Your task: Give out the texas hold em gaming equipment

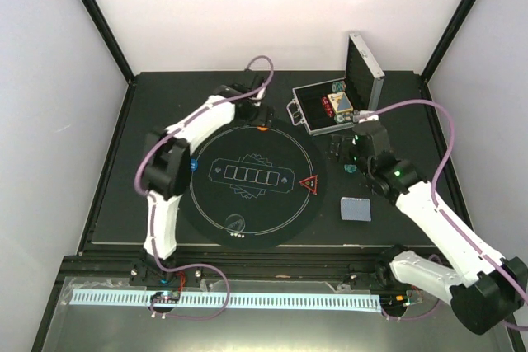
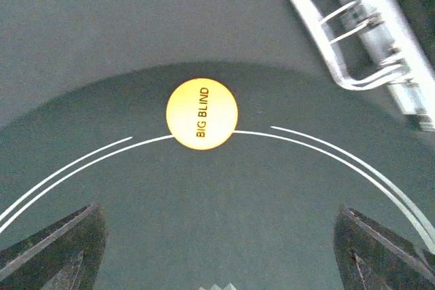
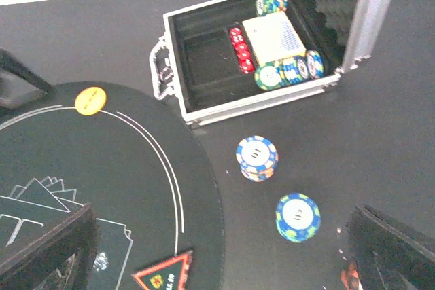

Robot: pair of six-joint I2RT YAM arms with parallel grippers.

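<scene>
1. dark worktop (image 1: 115,204) inside white walls, with the big round black mat (image 1: 214,204) in the middle and the open silver case (image 3: 173,66) at its far right edge.
2. left arm (image 1: 198,125) reaches to the mat's far rim. its jaws are spread wide with nothing between them.
3. the orange disc (image 2: 202,114), marked big blind, lies flat on the mat's white ring line. it is ahead of the left jaws, centred between them and clear of both. it looks set in place, so i judge this piece done.
4. right arm (image 1: 429,212) hangs over the worktop between case and mat. its jaws are spread as well, pinching nothing.
5. two upright chip stacks (image 3: 257,157) stand on the bare worktop just outside the case front, near each other but apart. the nearer stack (image 3: 298,216) sits ahead of the right jaws, a little toward the right finger.
6. being round, the stacks have no long axis to line up with. the right arm is far nearer to them than the left, so a short reach forward and down likely suits.
</scene>
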